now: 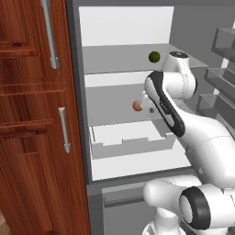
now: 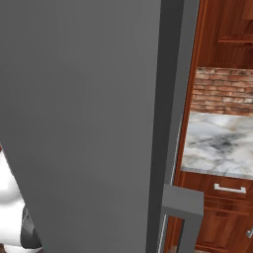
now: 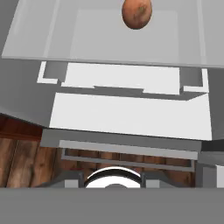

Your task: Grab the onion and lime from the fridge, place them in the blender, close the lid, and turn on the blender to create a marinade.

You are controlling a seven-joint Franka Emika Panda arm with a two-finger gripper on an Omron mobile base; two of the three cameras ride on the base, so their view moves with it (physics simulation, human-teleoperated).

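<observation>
The fridge (image 1: pixel 78 105) stands open. On its upper glass shelf rests the dark green lime (image 1: pixel 154 56). The orange-brown onion (image 1: pixel 137 106) lies on the middle shelf, and it appears at the top of the hand view (image 3: pixel 136 13), far from the bottom edge. My arm reaches into the fridge, and my gripper (image 1: pixel 148 107) hangs just right of the onion, mostly hidden behind my forearm. I cannot see how its jaws stand, and nothing shows between them. The blender and the lid are out of view.
A white drawer (image 1: pixel 133 140) sits below the middle shelf. Grey door racks (image 1: pixel 220 46) stand at the right. A red-brown cupboard (image 1: pixel 32 114) flanks the fridge on the left. The grey fridge door (image 2: pixel 89 123) blocks the right base view, with a marble counter (image 2: pixel 217 143) beyond.
</observation>
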